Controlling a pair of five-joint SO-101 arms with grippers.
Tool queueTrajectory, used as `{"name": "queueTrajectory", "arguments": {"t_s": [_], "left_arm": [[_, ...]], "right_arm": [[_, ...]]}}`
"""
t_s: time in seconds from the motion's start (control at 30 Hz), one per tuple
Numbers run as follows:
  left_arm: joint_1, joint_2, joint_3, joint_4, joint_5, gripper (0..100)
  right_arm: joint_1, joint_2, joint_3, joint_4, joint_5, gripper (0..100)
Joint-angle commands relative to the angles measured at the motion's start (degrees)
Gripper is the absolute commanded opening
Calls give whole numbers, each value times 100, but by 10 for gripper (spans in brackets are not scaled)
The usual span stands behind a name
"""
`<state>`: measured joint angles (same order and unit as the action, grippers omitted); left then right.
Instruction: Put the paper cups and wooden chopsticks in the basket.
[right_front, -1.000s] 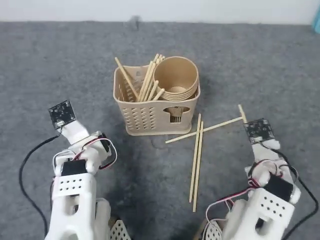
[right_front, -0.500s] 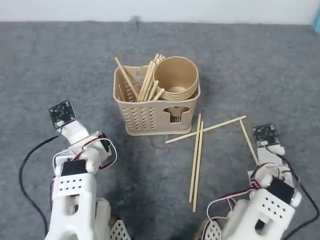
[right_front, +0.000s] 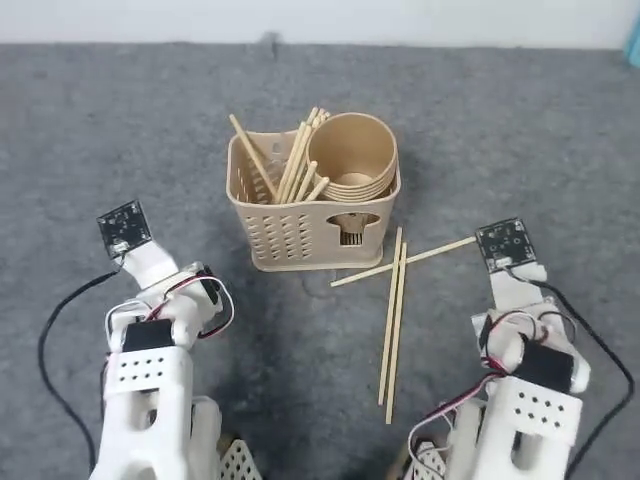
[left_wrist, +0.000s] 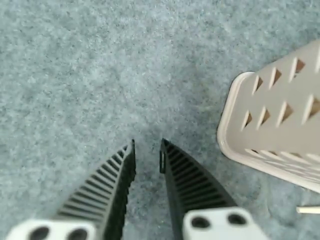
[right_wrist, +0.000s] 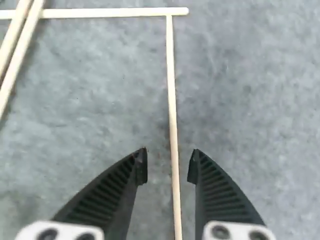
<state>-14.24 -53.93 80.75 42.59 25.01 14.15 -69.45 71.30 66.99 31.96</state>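
Note:
The beige slotted basket (right_front: 300, 225) holds stacked paper cups (right_front: 352, 155) and several wooden chopsticks (right_front: 295, 160). Three loose chopsticks show on the carpet in the high view: two parallel ones (right_front: 393, 320) and a diagonal one (right_front: 410, 256). My right arm (right_front: 505, 250) hangs over a further chopstick (right_wrist: 172, 115). That chopstick runs between the fingers of my open right gripper (right_wrist: 167, 165), nearer one finger. My left gripper (left_wrist: 147, 150) hovers over bare carpet beside the basket's corner (left_wrist: 275, 125), open by a narrow gap and holding nothing.
Grey carpet covers the floor. A pale wall strip runs along the far edge (right_front: 320, 20). In the right wrist view, one chopstick (right_wrist: 100, 12) lies crosswise past the one between the fingers, and two more (right_wrist: 15, 35) slant beside it.
My right arm has swung left and forward, so its wrist now covers the loose chopstick that lay uncovered half a second ago. The left arm has not moved.

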Motion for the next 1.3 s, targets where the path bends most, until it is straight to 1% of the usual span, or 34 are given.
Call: {"name": "queueTrajectory", "arguments": {"t_s": [0.0, 0.07, 0.2, 0.3, 0.4, 0.63, 0.7, 0.73, 0.8, 0.87, 0.93, 1.0, 1.27], "left_arm": [[-9, 9, -207, -114, 26, 81], [-9, 9, -207, -114, 26, 81], [0, 9, -207, -132, 26, 81], [0, 9, -207, -123, 26, 81], [0, 9, -207, -123, 26, 81], [0, 9, -207, -141, 26, 81], [0, 9, -207, -141, 26, 81], [0, 9, -207, -149, 26, 81], [18, 9, -207, -149, 26, 81], [105, 9, -207, -149, 26, 81], [158, 9, -207, -149, 26, 81], [149, 9, -207, -149, 26, 81], [149, 9, -207, -149, 18, 81]], "right_arm": [[-57, 664, -378, -470, -62, 136], [-57, 1253, -501, -708, -79, 136], [-48, 2404, -1011, -1174, -571, 136], [-75, 3064, -1301, -1481, -607, 136], [-57, 3644, -1380, -2018, -580, 136], [-40, 5138, -1380, -2993, 97, 136], [-31, 5490, -1380, -3187, 264, 114], [13, 5596, -1398, -3204, 343, 87], [40, 5569, -1407, -3196, 396, 6], [101, 5446, -1398, -3196, 387, 20], [198, 5279, -1398, -3099, 387, 5], [268, 5007, -1398, -2905, 404, 9], [330, 2976, -1398, -1569, 290, 9]]}}
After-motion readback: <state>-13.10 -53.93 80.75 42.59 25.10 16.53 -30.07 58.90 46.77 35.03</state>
